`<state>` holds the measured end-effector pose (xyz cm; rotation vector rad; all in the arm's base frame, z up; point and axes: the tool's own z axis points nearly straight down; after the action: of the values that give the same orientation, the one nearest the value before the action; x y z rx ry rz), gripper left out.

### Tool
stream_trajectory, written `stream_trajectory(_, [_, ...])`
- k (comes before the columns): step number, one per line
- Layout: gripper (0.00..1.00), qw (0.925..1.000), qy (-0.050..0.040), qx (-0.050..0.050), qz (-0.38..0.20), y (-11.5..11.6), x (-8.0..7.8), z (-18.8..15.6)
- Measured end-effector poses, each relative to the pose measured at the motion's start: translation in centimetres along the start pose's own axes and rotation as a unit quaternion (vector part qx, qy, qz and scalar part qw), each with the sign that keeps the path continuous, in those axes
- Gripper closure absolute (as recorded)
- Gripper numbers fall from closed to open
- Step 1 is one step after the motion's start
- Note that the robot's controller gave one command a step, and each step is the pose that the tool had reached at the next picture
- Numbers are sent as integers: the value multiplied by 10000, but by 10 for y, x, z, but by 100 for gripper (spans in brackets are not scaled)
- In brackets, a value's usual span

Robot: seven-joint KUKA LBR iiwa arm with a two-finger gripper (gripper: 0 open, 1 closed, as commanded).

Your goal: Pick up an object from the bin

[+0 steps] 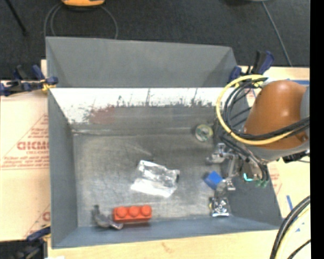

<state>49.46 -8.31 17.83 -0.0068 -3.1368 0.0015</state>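
Now: jaws stand wide open, one metal fingertip (220, 206) toward the lower edge of the frame and the other above it, with nothing clamped. The gripper (219, 181) is low in the right-hand part of the bin (60, 144). A small blue piece (211, 179) lies on the floor in the gap between the two fingers, touching neither as far as I can make out. Judgement: the straddle looks deliberate. The fingers sit either side of the piece so that closing would pinch it across its short dimension.

The orange wrist cover (275, 112) and its looped cables hang over the right wall, since the arm comes in from that side.

Outward: a small greenish round thing (203, 133) rests near the back wall, above the gripper and apart from it. A crumpled clear wrapper (155, 178) lies mid-floor, left of the gripper and well clear of the fingers. At lower left a red block with three studs (132, 213) sits against the front wall, with a dark grey bit (101, 218) touching its left end.

Risk, as judged: the blue piece is small and close to the right wall, so the fingers could skid it aside before they close on it.
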Motion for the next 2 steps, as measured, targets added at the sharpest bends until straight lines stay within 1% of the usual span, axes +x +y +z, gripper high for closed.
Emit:
stream_trajectory(1, [0,9968,-39,-8,-804,-51,-37,105])
stream_trajectory(2, [100,9966,-133,26,-819,-52,-40,102])
